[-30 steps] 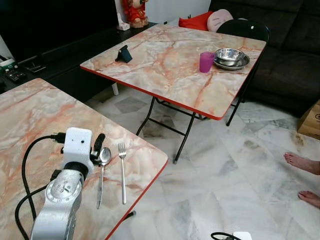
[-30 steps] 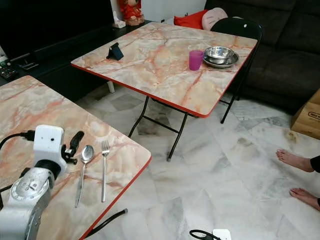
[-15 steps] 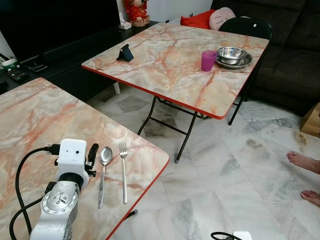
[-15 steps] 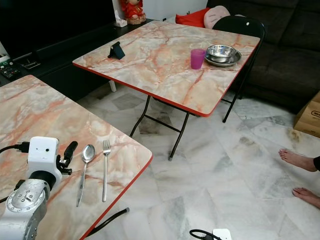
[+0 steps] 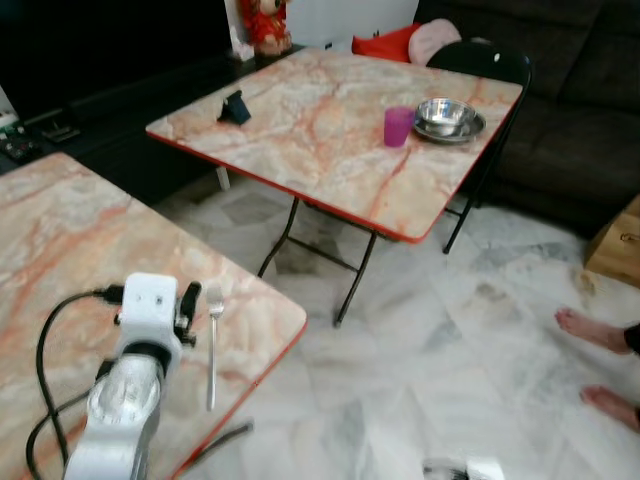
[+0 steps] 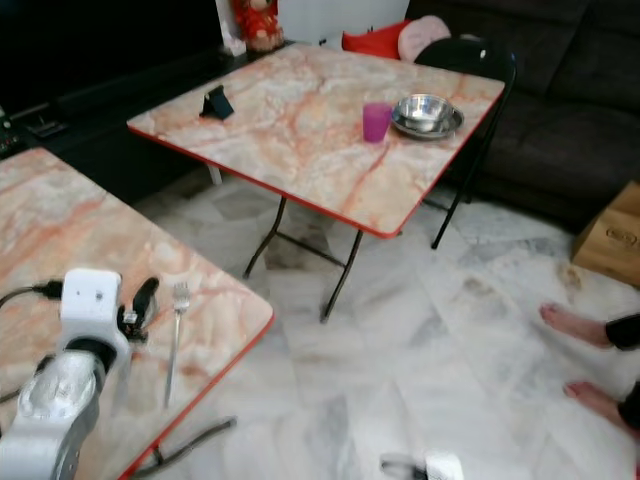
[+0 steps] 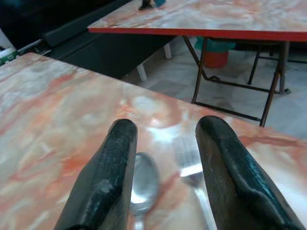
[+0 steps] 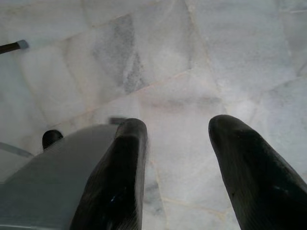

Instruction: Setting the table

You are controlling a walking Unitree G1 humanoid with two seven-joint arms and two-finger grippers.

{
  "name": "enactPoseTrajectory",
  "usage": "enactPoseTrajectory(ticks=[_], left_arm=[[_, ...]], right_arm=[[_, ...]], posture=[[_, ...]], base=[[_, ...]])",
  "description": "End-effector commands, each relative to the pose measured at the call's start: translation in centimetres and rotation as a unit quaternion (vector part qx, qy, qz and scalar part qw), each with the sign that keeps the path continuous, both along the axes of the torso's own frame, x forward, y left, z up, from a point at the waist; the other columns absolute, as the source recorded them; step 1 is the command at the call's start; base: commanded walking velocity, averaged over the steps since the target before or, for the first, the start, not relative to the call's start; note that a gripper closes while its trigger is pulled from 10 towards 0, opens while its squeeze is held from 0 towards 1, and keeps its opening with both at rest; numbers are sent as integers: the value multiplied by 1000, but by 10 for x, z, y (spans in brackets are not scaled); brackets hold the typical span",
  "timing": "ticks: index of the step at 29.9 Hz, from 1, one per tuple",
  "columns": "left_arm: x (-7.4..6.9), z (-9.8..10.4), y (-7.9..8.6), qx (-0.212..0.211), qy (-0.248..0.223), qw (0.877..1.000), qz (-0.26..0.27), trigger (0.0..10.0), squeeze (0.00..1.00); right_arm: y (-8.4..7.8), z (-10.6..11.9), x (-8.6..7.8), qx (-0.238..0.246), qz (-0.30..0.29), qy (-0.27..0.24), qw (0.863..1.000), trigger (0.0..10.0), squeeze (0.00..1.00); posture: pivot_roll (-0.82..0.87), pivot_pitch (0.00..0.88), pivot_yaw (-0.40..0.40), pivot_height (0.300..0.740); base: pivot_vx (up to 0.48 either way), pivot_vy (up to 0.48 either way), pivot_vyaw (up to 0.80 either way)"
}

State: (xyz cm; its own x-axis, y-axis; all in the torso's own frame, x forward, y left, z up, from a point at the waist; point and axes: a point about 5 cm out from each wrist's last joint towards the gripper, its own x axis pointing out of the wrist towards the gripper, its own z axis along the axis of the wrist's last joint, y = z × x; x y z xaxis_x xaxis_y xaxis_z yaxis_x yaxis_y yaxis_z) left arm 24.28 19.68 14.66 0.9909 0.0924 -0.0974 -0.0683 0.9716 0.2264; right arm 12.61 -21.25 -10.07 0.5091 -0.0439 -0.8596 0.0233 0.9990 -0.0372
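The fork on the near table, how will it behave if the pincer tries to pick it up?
The fork looks like thin metal, so probably stiff and light. It lies flat on the glossy table, so it may slide and be hard to get under. The open left pincer hovers above it.

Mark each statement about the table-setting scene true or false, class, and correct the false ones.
1. The spoon and fork lie side by side on the near table. True.
2. The purple cup stands on the floor. False: it stands on the far table, beside the metal bowl.
3. The left gripper has its jaws open above the cutlery. True.
4. The right gripper holds a plate. False: it is open over the floor tiles.
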Motion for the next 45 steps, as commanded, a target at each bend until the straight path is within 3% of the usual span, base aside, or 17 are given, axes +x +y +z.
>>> enactPoseTrajectory(ticks=[1, 15, 27, 33, 45], left_arm=[[2, 1, 1, 1, -8, 1000, 3, 10000, 0], [11, -13, 1, 18, 28, 999, 3, 10000, 0], [21, -38, 12, 31, 66, 997, 12, 10000, 0], [28, -41, 16, -33, 57, 998, 22, 10000, 0], [24, -43, 27, -37, 64, 996, -44, 10000, 0]], right_arm=[[-3, 0, -2, -4, 3, 5, 1000, 10000, 0], [-3, 0, -3, -5, 7, 7, 1000, 10000, 0], [-3, 0, -3, -5, 8, 7, 1000, 10000, 0], [-3, 0, -2, -5, 8, 6, 1000, 10000, 0], [-4, 1, 0, -7, 10, 5, 1000, 10000, 0]], posture=[[20, 0, 46, 732], [20, 0, 44, 732], [25, 0, 42, 732], [20, 0, 39, 732], [28, 0, 32, 732]], base=[[0, 0, 0], [0, 0, 0], [0, 0, 0], [0, 0, 0], [0, 0, 0]])
